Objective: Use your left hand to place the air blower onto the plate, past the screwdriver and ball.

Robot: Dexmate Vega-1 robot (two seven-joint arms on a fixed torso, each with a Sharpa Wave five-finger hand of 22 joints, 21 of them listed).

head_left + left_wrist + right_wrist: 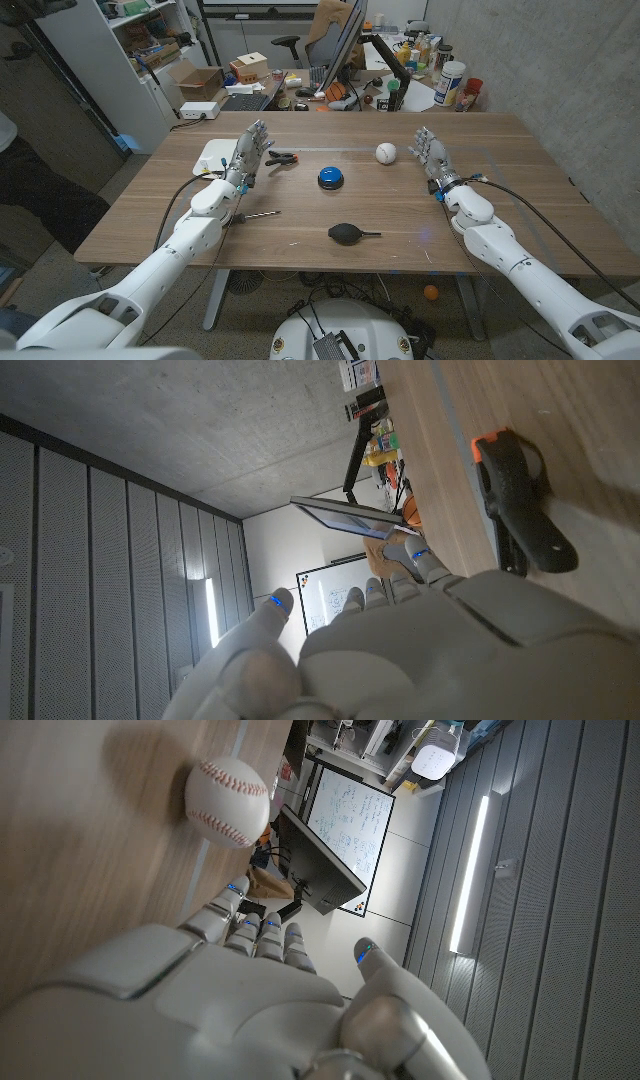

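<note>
Left hand (246,158) raised at about ten o'clock on the wooden surface (480,225), fingers spread and pointing forward, holding nothing; right hand (432,155) at about two o'clock, likewise spread and empty. Black air blower (349,234) lying on its side at about six o'clock, nozzle pointing toward three o'clock, well apart from both hands. Probably light, with a soft rubber bulb that would give under pressure, so best gripped around the round bulb rather than the thin stiff nozzle. Screwdriver (255,214) just beside the left forearm; white ball (386,152) near the right hand; white plate (214,155) behind the left hand. No readable writing or brand anywhere.
</note>
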